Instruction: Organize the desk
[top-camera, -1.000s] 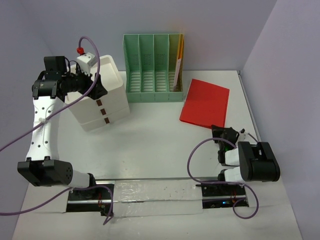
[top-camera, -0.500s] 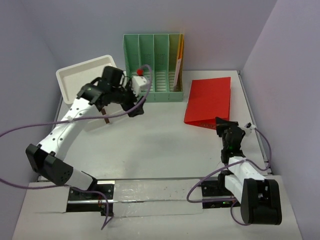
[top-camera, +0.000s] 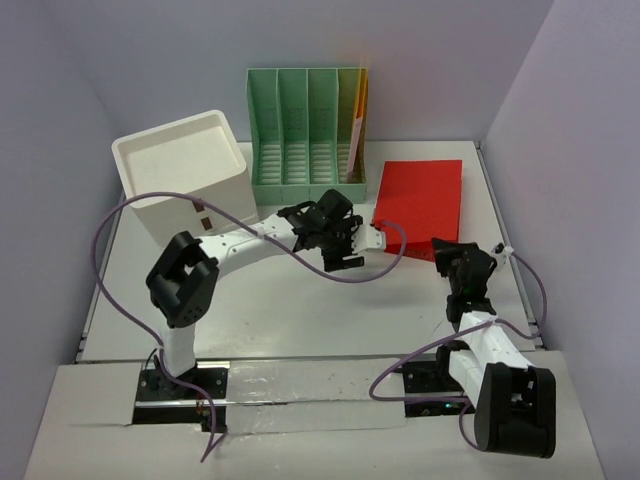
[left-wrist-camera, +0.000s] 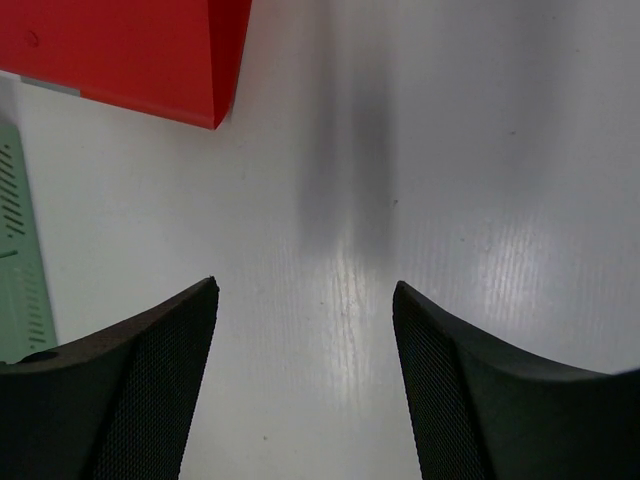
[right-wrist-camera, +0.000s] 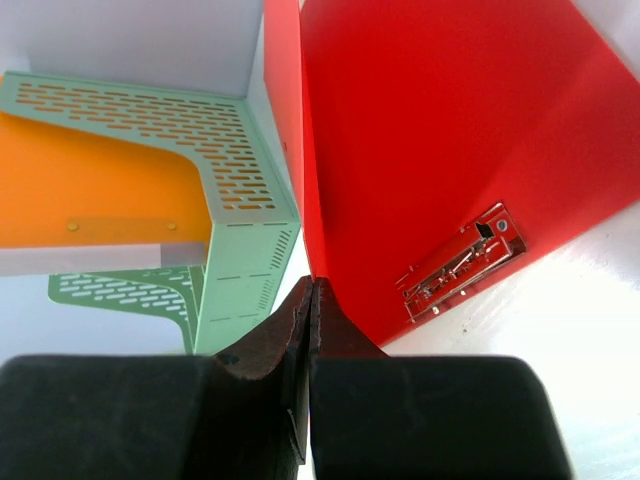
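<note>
The white desk (top-camera: 280, 295) holds a red folder (top-camera: 420, 195) at the right. My right gripper (top-camera: 450, 250) is at the folder's near edge, and in the right wrist view the right gripper (right-wrist-camera: 312, 285) is shut on the edge of the red cover. The folder (right-wrist-camera: 440, 130) stands raised there, showing its metal clip (right-wrist-camera: 462, 262). My left gripper (top-camera: 343, 258) reaches across the middle, just left of the folder. The left wrist view shows the left gripper (left-wrist-camera: 305, 290) open over the bare desk (left-wrist-camera: 450, 150), with the folder's corner (left-wrist-camera: 130, 50) ahead at the left.
A green slotted file holder (top-camera: 305, 135) stands at the back with an orange folder (top-camera: 358, 120) in its right slot. A white drawer box (top-camera: 185, 175) sits at the back left. Walls close the desk at the back and on both sides.
My left arm swung from the drawer box across to the middle, beside the red folder. My right arm rose and the folder's near edge came up higher off the desk.
</note>
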